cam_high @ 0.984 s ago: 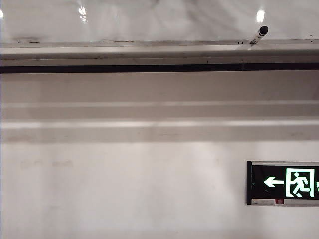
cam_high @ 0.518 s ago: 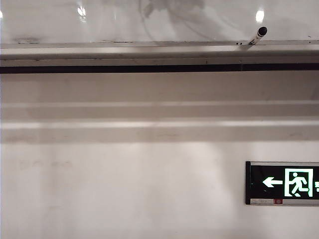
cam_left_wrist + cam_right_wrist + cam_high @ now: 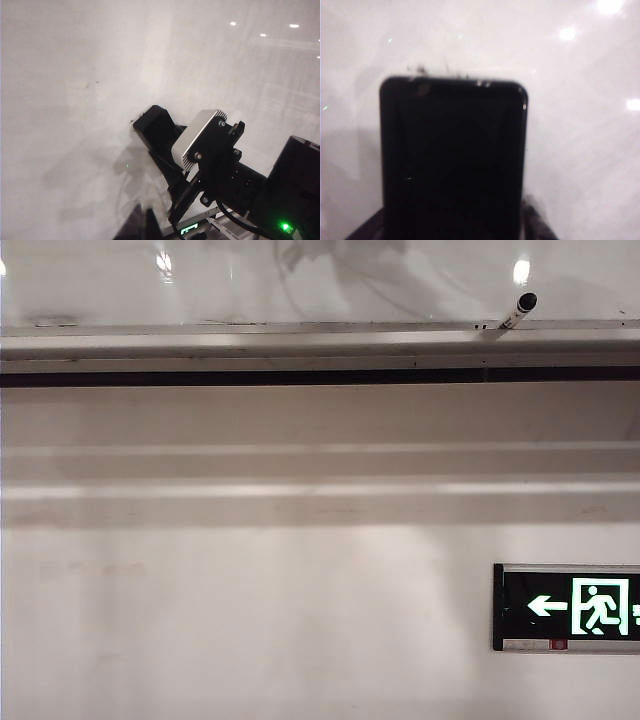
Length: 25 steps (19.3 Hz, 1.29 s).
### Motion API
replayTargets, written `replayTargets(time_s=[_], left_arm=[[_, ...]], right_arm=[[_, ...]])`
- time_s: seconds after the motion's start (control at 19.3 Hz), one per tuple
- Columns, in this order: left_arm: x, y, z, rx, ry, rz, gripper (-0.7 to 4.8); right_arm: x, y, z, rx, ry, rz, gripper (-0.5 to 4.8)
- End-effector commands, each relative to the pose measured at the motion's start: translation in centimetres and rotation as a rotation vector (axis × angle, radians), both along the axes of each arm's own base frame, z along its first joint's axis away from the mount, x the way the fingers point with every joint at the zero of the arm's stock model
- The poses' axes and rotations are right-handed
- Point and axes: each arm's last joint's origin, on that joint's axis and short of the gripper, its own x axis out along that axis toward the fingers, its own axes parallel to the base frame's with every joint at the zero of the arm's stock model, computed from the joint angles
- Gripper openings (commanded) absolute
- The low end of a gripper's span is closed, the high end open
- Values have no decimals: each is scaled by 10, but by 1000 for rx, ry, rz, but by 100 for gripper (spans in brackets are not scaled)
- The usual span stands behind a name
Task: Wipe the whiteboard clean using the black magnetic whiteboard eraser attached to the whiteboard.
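Our right hand (image 3: 452,230) clamps on the black eraser (image 3: 452,160), whose far edge presses flat against the glossy whiteboard (image 3: 580,125) beside faint dark smudges (image 3: 420,70). Our left hand barely shows, its fingertips blurred at the bottom edge of its own view; its camera watches the right arm (image 3: 210,155) against the board. From outside we see a marker (image 3: 520,310) on the grey rail (image 3: 250,340), and a green exit sign (image 3: 570,607) below.
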Motion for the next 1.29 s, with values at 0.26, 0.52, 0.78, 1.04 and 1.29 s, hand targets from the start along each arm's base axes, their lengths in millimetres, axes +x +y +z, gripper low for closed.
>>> replayTargets(time_s=[0.26, 0.52, 0.78, 1.04, 1.29], left_arm=[[-2, 0, 3, -6, -19, -7, -5], [-2, 0, 3, -7, -24, -7, -5], [-2, 0, 4, -10, -34, -7, -5], [-2, 0, 4, -10, -34, -7, -5], [-2, 0, 4, -10, -34, -7, -5]], right_arm=[[-5, -1, 8, 33, -32, -64, 52], [-1, -4, -3, -120, 60, -226, 49], [5, -9, -20, -284, 191, -286, 49], [16, -30, -22, -319, 229, -447, 49], [23, -58, -12, -306, 224, -543, 48]])
